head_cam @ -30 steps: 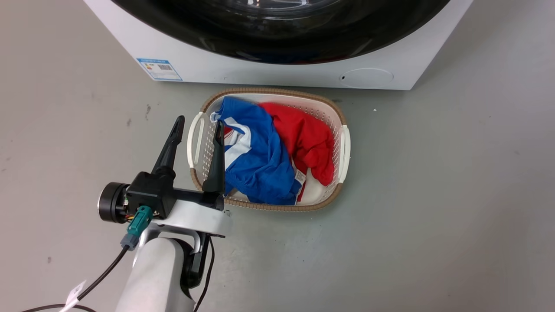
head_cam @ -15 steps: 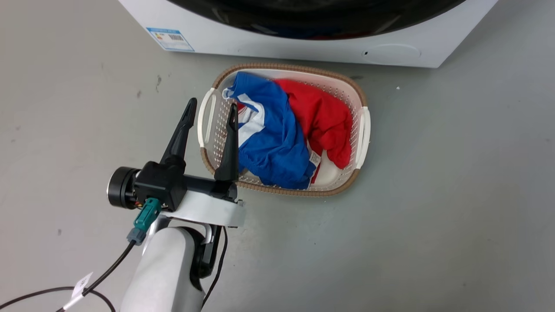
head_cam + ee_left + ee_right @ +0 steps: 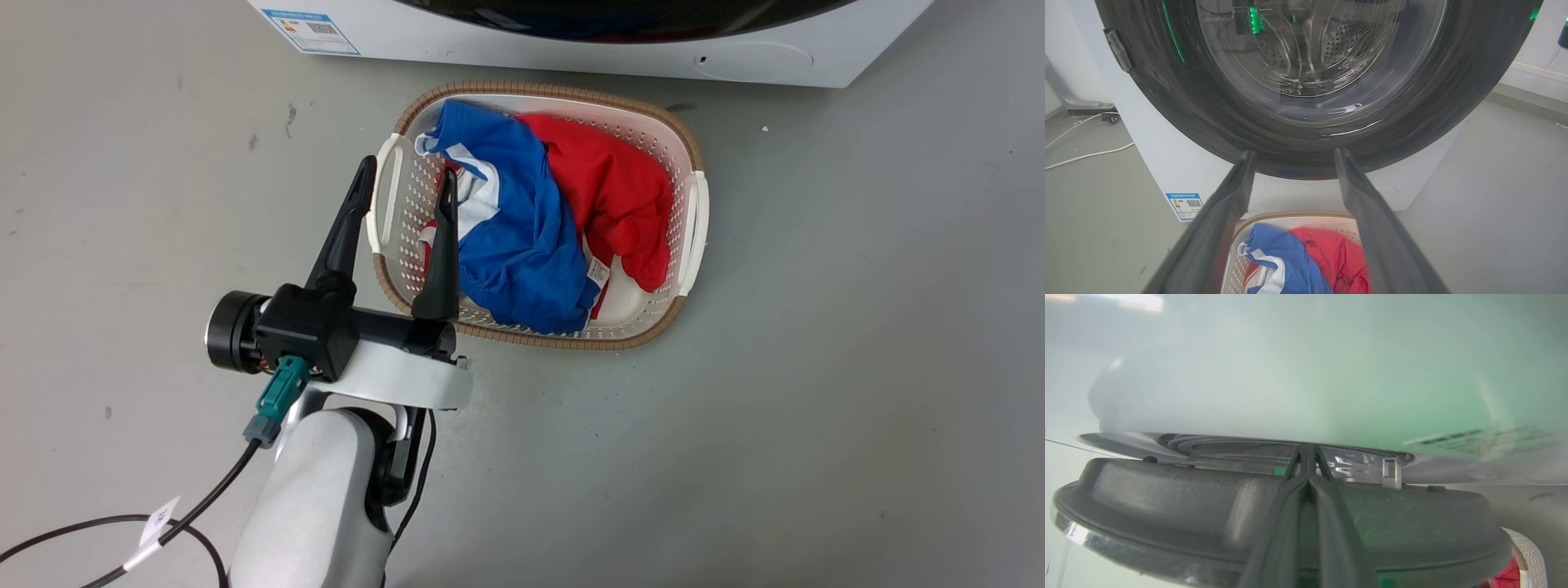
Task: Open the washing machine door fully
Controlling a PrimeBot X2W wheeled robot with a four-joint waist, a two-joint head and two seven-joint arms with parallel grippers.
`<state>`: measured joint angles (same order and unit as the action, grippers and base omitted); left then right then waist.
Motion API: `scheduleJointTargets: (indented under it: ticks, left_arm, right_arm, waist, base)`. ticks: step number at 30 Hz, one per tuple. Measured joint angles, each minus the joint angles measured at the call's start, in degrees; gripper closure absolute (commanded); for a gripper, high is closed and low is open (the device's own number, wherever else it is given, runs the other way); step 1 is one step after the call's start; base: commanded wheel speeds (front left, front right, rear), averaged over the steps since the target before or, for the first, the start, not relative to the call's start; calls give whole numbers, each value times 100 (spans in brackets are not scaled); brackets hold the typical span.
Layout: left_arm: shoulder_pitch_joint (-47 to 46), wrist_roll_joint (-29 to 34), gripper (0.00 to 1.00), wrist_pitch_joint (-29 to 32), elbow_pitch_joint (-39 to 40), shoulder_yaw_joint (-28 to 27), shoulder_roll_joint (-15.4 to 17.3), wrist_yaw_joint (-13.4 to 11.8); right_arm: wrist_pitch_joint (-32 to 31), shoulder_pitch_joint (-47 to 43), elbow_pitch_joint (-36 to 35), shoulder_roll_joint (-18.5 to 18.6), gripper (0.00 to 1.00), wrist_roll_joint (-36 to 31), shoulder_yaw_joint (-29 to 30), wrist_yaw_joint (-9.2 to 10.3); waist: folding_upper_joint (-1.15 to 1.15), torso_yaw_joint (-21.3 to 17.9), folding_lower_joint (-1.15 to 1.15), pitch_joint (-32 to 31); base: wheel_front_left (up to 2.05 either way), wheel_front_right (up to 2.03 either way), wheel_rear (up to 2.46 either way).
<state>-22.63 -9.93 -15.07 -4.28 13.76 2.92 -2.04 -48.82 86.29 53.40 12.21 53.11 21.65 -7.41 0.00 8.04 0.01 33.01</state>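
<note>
Right wrist view: the right gripper (image 3: pixel 1308 451) is squeezing its fingers together at the washing machine door (image 3: pixel 1167 506). The left gripper (image 3: pixel 408 167) is hanging spread wide over the laundry basket (image 3: pixel 571 90).

A white perforated laundry basket (image 3: pixel 698 220) with a brown woven rim is sitting on the grey floor (image 3: pixel 816 367). Inside the basket, a crumpled blue garment (image 3: pixel 522 245) with white stripes is lying toward its left side, touching a red garment (image 3: pixel 620 196) that is bunching against its right wall.
</note>
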Motion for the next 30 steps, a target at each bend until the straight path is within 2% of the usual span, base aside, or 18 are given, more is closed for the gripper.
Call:
scheduleJointTargets:
  ticks: [11,16,26,30]
  left_arm:
    - [31,-38,0,0,-127,-45,-1,0]
    - [164,-96,0,0,-212,-54,0,-9]
    - [513,-165,0,0,-366,-64,-1,14]
    - [685,-179,0,0,-430,-96,-1,59]
  right_arm:
    - [-1103,-564,-595,-208,100,-171,132,1]
    - [-1596,-985,-966,-464,100,-179,146,0]
    - [-2515,-2075,-1994,-839,100,-208,46,0]
    - [-2828,-2613,-2461,-888,100,-22,-56,0]
  waist:
    - [0,-96,0,-279]
    - [0,-140,-1,-530]
    - [0,-173,0,-1119]
    - [0,-153,-1,-1363]
  base:
    - [0,0,0]
    - [0,0,0]
    - [0,0,0]
    - [0,0,0]
